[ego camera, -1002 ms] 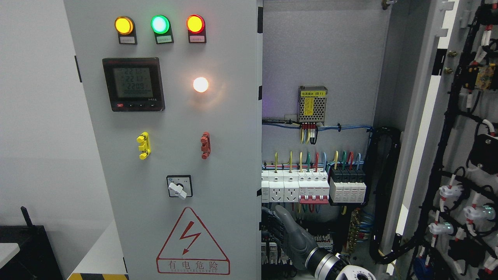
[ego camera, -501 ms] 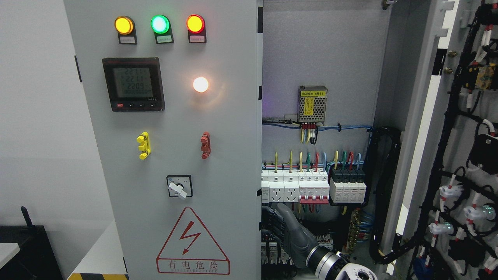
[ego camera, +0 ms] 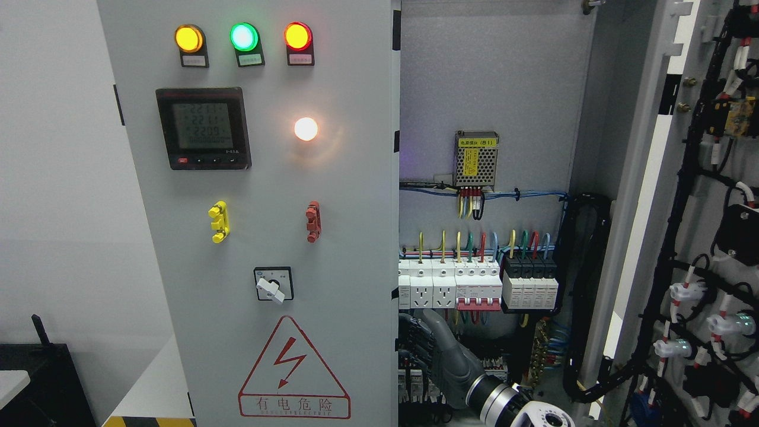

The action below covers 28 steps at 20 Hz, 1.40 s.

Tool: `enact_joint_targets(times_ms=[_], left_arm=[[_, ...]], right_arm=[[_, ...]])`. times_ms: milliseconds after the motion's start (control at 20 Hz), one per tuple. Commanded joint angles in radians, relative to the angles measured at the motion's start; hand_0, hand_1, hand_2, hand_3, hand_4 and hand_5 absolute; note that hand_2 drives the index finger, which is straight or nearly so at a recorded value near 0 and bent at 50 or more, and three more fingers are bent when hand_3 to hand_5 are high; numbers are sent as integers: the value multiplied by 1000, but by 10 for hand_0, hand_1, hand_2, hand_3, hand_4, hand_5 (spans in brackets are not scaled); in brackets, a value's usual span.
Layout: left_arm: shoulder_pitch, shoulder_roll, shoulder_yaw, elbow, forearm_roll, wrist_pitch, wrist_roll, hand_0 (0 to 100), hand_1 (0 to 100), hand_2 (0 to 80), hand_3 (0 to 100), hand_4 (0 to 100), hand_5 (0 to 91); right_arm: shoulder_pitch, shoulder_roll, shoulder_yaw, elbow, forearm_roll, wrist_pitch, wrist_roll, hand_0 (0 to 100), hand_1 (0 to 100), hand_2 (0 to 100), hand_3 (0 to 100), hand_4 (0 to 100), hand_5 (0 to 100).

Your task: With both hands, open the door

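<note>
Standing shut at the picture's left, the grey left door carries the cabinet's controls, and everything else sits relative to it. To its right the cabinet interior lies exposed, and farther right the right door is swung wide open, its inner face strung with black cable looms. On the left door, a black meter display sits high up, with three lit lamps — yellow, green, red — above it and a white lamp beside it. Lower down is a red warning triangle, with a rotary switch just above.

The right arm comes up from the bottom edge, just right of the left door's free edge. The right hand is angled up and leftward, thumb raised, its dark fingers reaching in at that edge — whether they grip it or only lie against it I cannot tell. Above the hand runs a row of white breakers.
</note>
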Motion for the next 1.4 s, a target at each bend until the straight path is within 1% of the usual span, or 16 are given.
enact_joint_targets(times_ms=[0,300,351,451,751,851,952,1202,1352], left_arm=[[0,0,0,0,0,0,0,0,0,0,0,30,0],[0,0,0,0,0,0,0,0,0,0,0,30,0],[0,1,0,0,0,0,0,0,0,0,0,30,0],[0,0,0,0,0,0,0,0,0,0,0,30,0],[0,0,0,0,0,0,0,0,0,0,0,31,0],[0,1,0,0,0,0,0,0,0,0,0,31,0],[0,0,0,0,0,0,0,0,0,0,0,31,0],[0,0,0,0,0,0,0,0,0,0,0,30,0],[0,1,0,0,0,0,0,0,0,0,0,31,0]], right_arm=[[-2,1,4,0,-2,-2,1,106,0,0,0,0,0],[0,1,7,-2,-2,-2,2,106,0,0,0,0,0],[0,3,9,-2,-1,-2,11,106,0,0,0,0,0],[1,3,9,-8,-1,-1,60,106,0,0,0,0,0],[-2,1,9,-8,1,2,71,106,0,0,0,0,0],[-5,1,9,-5,2,7,94,107,0,0,0,0,0],[-19,3,6,3,5,8,132,107,0,0,0,0,0],[-20,1,4,5,5,8,137,106,0,0,0,0,0],[-20,1,6,5,5,10,165,106,0,0,0,0,0]])
